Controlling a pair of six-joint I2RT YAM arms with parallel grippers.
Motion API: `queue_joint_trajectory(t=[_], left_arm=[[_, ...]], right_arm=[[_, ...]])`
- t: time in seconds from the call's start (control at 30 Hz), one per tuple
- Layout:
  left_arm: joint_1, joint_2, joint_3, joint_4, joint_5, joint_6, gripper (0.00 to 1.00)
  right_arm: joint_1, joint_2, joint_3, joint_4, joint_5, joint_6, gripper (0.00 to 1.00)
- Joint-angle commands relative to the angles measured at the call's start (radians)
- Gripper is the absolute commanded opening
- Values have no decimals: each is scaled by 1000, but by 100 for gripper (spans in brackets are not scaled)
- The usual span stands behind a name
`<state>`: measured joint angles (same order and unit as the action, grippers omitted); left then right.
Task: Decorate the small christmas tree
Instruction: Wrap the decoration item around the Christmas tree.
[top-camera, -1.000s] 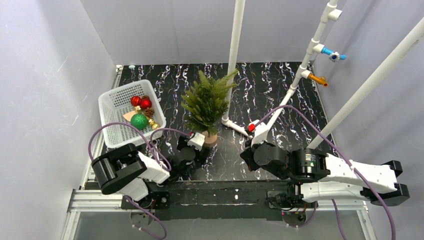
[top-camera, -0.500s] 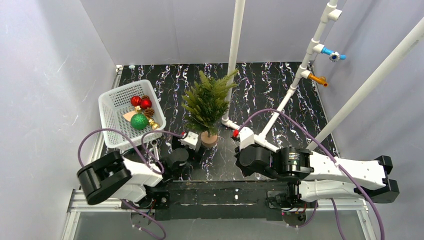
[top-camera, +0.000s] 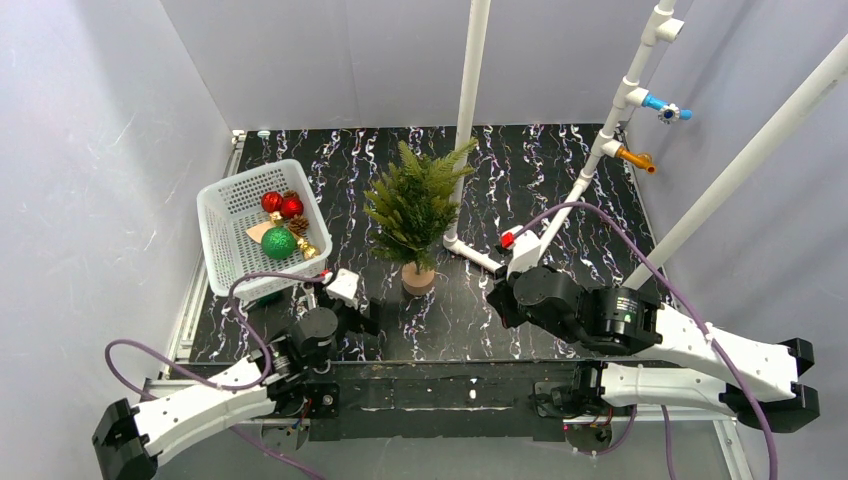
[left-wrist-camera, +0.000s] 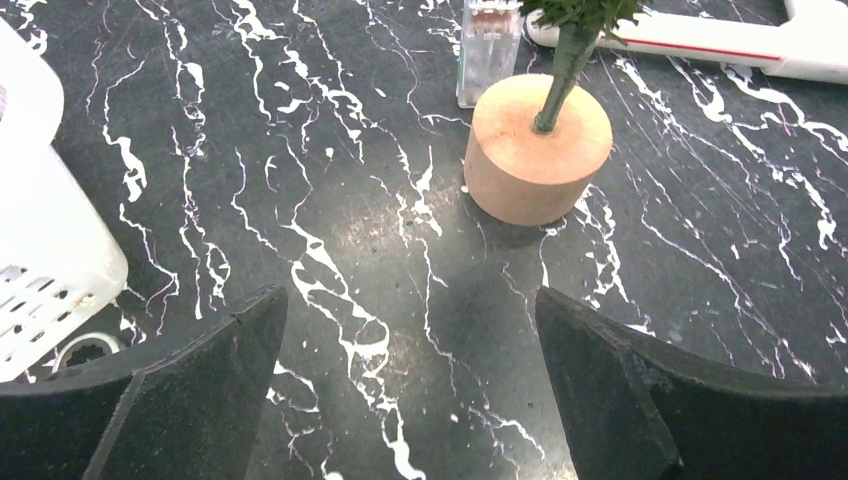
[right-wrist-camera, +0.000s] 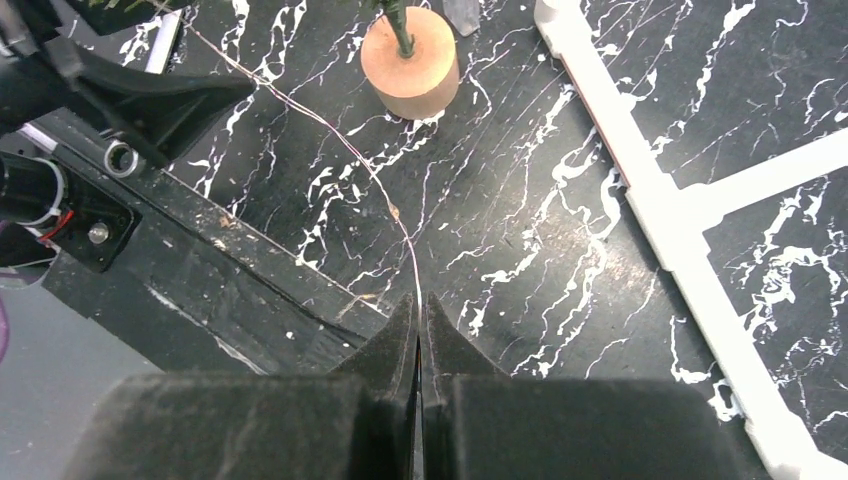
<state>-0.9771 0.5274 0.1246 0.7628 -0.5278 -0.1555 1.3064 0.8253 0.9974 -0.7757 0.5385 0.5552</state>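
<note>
White basket (top-camera: 230, 268) at left; pipe frame (top-camera: 470, 90) on marbled table (top-camera: 530, 170)

Shows small christmas tree (top-camera: 415, 205) upright at mid-frame on black marbled table (top-camera: 560, 190), round wooden base (top-camera: 418, 279) at its foot. Shows white basket (top-camera: 222, 210) left of tree, apart from it, holding red baubles (top-camera: 281, 204), green bauble (top-camera: 279, 243) and pine cone (top-camera: 298, 226). Places left gripper (top-camera: 358, 300) low between basket and base, right gripper (top-camera: 497, 303) lower right of base.

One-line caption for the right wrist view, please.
Right gripper shut on a thin wire trailing across the black table past the tree's wooden base.
</note>
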Motion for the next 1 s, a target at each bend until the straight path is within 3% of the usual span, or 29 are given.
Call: queue_joint_trajectory(t=[0.0,0.13,0.27,0.37,0.47,0.63,0.83,0.97], left_arm=[[5,-129,22,-262,24,-5,96],[5,-170,61,-314,53,1,97],[5,-146,146,-356,66,-6,98],[5,-130,242,-451,11,-92,98],[5,-114,378,-645,-55,-224,98],[5,-50,554,-916,54,-190,98],[5,-84,610,-916,80,-184,98],[5,-51,725,-936,86,-150,98]], right_arm=[[-32,-2,53,39,3,-67,1],[-126,-24,14,77,-21,-91,1],[-279,-29,-47,160,-147,-129,1],[-359,5,-51,210,-213,-169,1],[-409,54,-43,248,-267,-203,1],[-442,107,-60,295,-328,-211,1],[-456,130,-100,347,-360,-202,1],[-479,147,-120,388,-394,-206,1]])
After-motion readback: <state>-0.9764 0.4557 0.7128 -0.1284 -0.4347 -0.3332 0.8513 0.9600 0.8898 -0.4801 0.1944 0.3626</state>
